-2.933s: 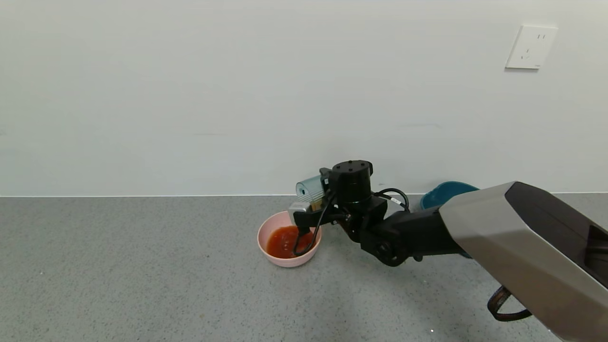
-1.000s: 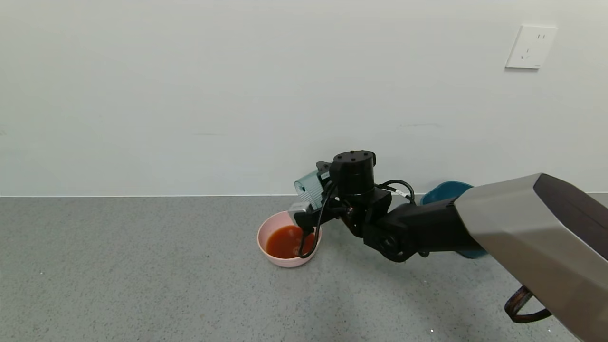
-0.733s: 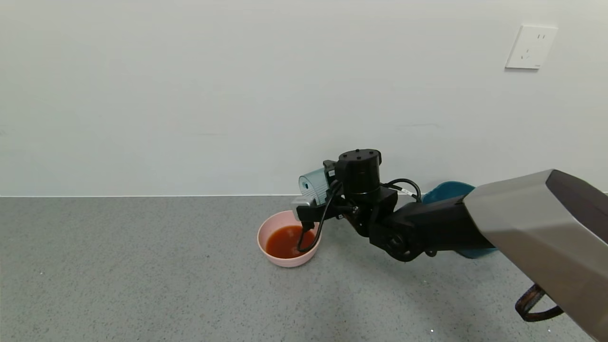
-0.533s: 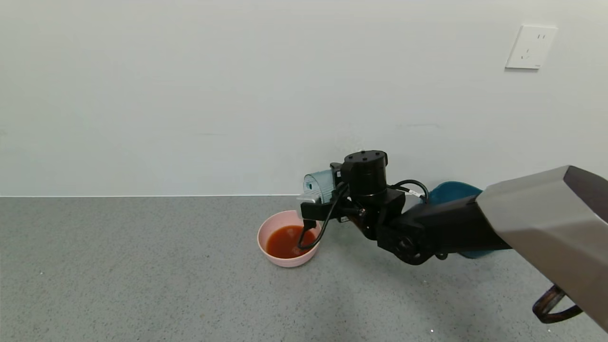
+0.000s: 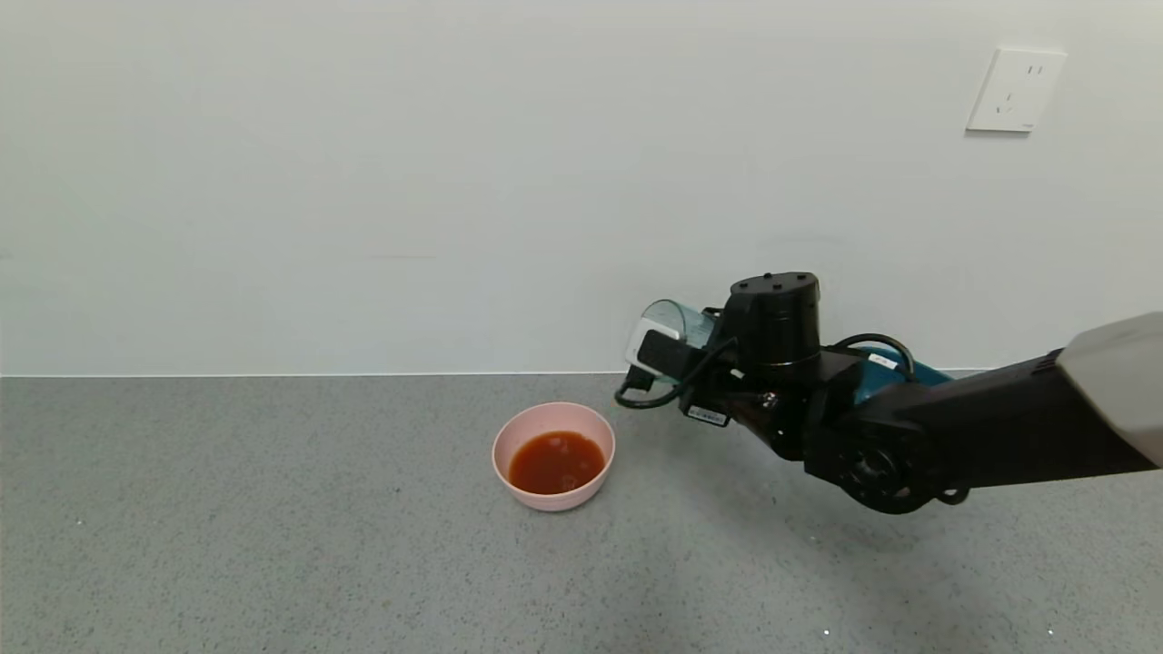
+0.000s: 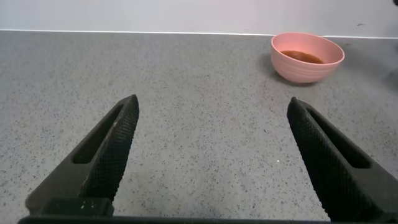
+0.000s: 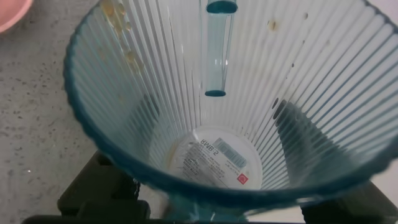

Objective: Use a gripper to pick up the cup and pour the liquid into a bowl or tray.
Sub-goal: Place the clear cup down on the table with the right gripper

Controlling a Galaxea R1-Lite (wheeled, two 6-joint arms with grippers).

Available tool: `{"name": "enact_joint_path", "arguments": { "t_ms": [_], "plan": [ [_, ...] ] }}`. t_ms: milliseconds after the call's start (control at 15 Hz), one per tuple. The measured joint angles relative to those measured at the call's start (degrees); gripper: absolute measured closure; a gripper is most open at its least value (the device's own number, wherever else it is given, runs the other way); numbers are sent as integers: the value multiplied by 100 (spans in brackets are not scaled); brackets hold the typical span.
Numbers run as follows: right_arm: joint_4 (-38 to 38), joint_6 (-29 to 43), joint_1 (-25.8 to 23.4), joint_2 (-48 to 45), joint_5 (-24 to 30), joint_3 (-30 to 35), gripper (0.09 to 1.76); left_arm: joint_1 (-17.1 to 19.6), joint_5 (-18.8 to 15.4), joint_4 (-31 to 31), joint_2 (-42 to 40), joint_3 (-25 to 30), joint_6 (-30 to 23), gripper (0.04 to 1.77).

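My right gripper (image 5: 695,343) is shut on the cup (image 5: 670,320), a ribbed pale teal tumbler. It holds the cup tilted in the air, to the right of and above the pink bowl (image 5: 509,434). The right wrist view looks into the cup (image 7: 155,81): it holds no liquid, only a few brownish drops on the wall and a label on its base. The reddish-brown liquid (image 5: 556,461) lies in the bowl. The left wrist view shows my left gripper (image 6: 212,106) open and empty low over the table, with the bowl (image 6: 298,65) far ahead of it.
A dark teal tub (image 5: 919,371) stands against the wall, mostly hidden behind my right arm. A white wall socket (image 5: 1016,89) is at the upper right. The table (image 5: 273,545) is grey speckled stone and ends at a white wall.
My right gripper has moved right and up, away from over the bowl, with the cup in it. The cup has turned from mouth-down back toward upright. The liquid in the bowl has settled.
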Motion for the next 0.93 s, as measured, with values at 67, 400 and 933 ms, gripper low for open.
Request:
{"name": "enact_joint_path", "arguments": {
  "t_ms": [67, 400, 933],
  "plan": [
    [11, 490, -79, -127, 0, 94, 48, 0, 0, 0, 0, 0, 0, 9],
    [20, 2828, -265, -501, 15, 380, 48, 0, 0, 0, 0, 0, -2, 9],
    [-161, 5580, -110, -562, 0, 763, 48, 0, -2, 0, 0, 0, -2, 9]
  ]
}}
